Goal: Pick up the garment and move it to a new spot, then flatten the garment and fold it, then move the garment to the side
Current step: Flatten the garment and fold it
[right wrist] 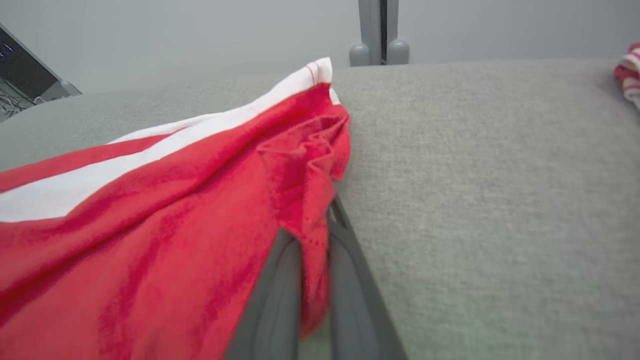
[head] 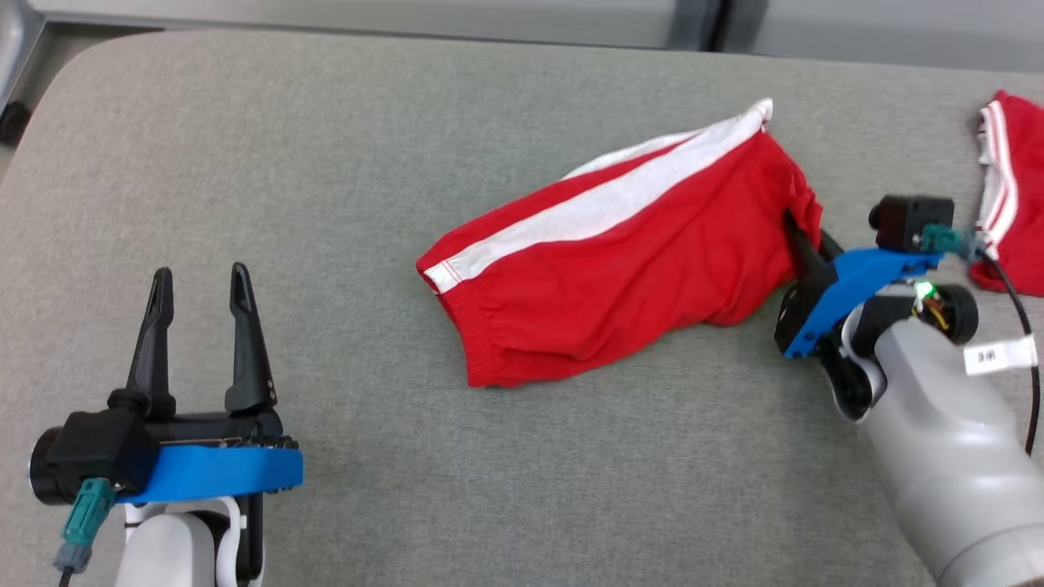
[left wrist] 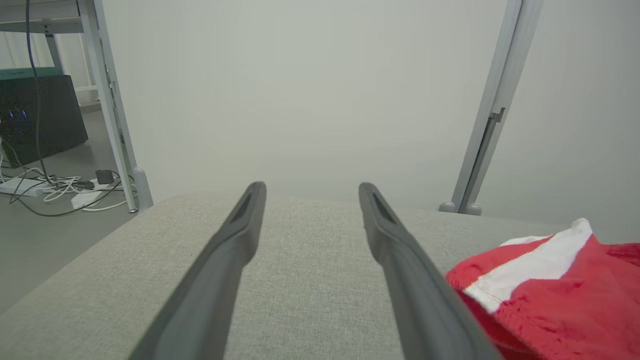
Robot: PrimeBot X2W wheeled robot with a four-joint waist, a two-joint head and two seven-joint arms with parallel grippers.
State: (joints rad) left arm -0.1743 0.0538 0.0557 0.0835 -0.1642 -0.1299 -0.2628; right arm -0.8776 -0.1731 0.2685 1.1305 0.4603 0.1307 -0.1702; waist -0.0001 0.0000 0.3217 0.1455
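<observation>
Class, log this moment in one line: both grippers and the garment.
left gripper: open, clear of shorts | right gripper: shut on shorts' edge | shorts: rumpled on grey table | second garment: at right

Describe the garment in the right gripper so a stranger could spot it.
On the grey surface, look right of centre. The red shorts lie there, one end pinched by the right gripper. Their broad white stripe differs from the thin-striped red garment at the right edge.
</observation>
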